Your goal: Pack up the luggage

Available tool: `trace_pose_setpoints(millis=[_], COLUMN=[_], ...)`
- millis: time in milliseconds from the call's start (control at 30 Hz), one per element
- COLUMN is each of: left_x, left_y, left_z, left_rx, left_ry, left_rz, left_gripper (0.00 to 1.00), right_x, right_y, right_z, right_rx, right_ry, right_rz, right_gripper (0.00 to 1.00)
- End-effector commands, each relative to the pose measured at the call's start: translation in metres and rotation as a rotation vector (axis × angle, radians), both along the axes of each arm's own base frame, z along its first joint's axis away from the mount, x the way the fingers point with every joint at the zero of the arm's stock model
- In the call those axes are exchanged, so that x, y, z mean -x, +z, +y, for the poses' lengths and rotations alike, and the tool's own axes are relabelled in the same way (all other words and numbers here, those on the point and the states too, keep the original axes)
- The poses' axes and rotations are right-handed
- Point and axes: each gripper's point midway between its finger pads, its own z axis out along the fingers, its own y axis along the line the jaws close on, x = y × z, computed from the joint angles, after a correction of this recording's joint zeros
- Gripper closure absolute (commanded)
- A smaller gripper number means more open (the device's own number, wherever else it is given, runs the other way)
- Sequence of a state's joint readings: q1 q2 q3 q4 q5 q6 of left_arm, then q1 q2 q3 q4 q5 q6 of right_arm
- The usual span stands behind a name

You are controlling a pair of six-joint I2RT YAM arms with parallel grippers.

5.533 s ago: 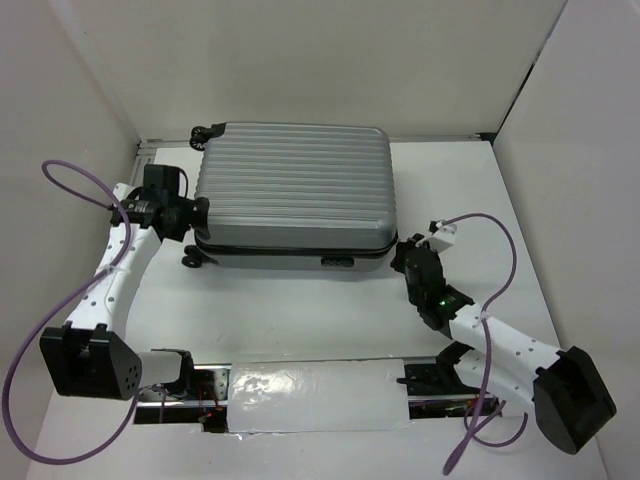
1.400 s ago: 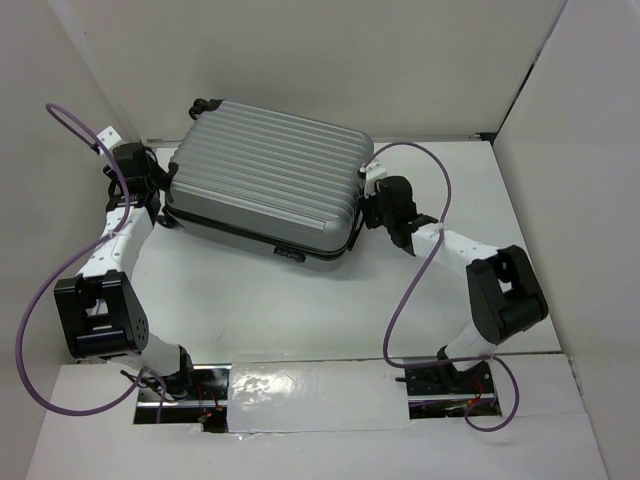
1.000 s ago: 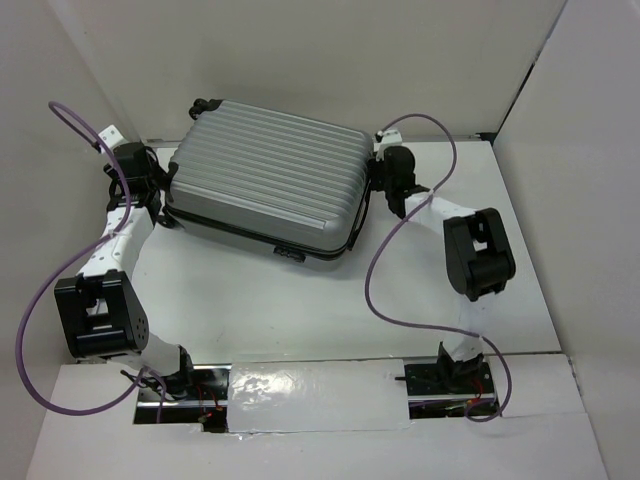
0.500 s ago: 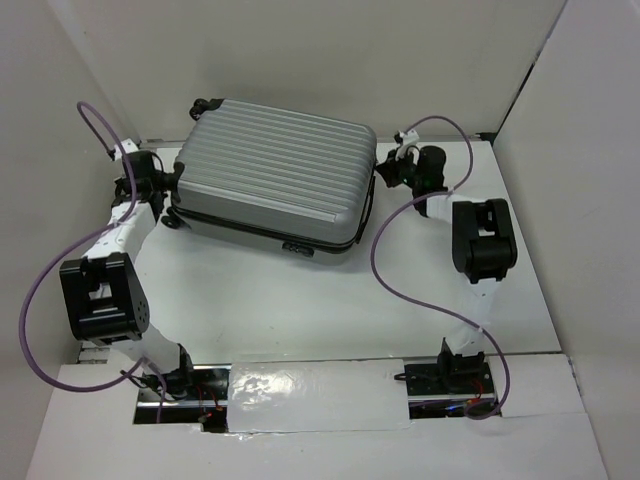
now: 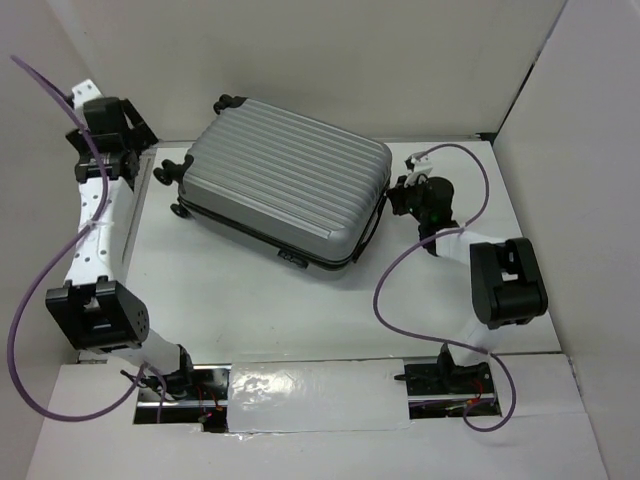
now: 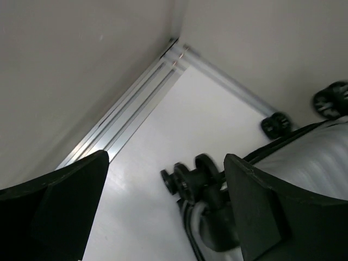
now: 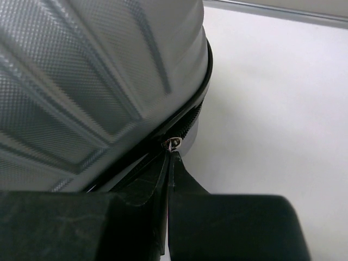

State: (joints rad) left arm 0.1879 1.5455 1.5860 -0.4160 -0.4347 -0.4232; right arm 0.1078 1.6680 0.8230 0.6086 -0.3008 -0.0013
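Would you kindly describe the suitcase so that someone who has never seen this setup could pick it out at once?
On the white table boxed in by pale walls, look toward the back, between the left arm and the right arm. There the luggage lies flat and skewed, black wheels at its left end. Its ribbed silver-grey shell sets it apart from the white-and-black arms beside it.

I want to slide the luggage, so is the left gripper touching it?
Apart. The top view shows a clear gap between the left gripper and the luggage; the left wrist view shows the jaws wide open, well above the wheels.
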Motion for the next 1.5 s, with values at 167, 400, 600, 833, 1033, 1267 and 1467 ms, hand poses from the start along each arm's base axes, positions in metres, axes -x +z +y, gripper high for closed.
trace_pose_setpoints(millis=[167, 400, 600, 833, 1033, 1267, 1467], left_x=[0.033, 0.141, 0.205, 0.199, 0.173, 0.147, 0.122], left_y=[0.101, 0.038, -0.003, -0.063, -0.116, -0.151, -0.18], left_z=[-0.2, -0.416, -0.481, -0.537, -0.567, -0.58, -0.568], left_rx=[-0.022, -0.181, -0.299, -0.397, -0.522, -0.579, -0.646], left_ry=[-0.719, -1.293, -1.455, -1.432, -1.339, -1.244, -1.108], left_rz=[-0.176, -0.039, 0.024, 0.066, 0.142, 0.122, 0.152], left_gripper=[0.0, 0.0, 0.0, 0.0, 0.0, 0.0, 0.0], right_x=[0.072, 0.074, 0.068, 0.064, 0.06, 0.065, 0.067], right_y=[0.055, 0.044, 0.04, 0.03, 0.023, 0.025, 0.023], right_z=[0.059, 0.016, 0.008, 0.012, 0.003, -0.005, -0.005], right_rx=[-0.11, -0.098, -0.138, -0.15, -0.196, -0.223, -0.227], right_ry=[0.033, -0.155, -0.142, -0.086, -0.091, -0.074, -0.061], right_rz=[-0.116, -0.059, -0.006, 0.061, 0.127, 0.152, 0.163], right_gripper=[1.0, 1.0, 1.0, 1.0, 1.0, 1.0, 1.0])
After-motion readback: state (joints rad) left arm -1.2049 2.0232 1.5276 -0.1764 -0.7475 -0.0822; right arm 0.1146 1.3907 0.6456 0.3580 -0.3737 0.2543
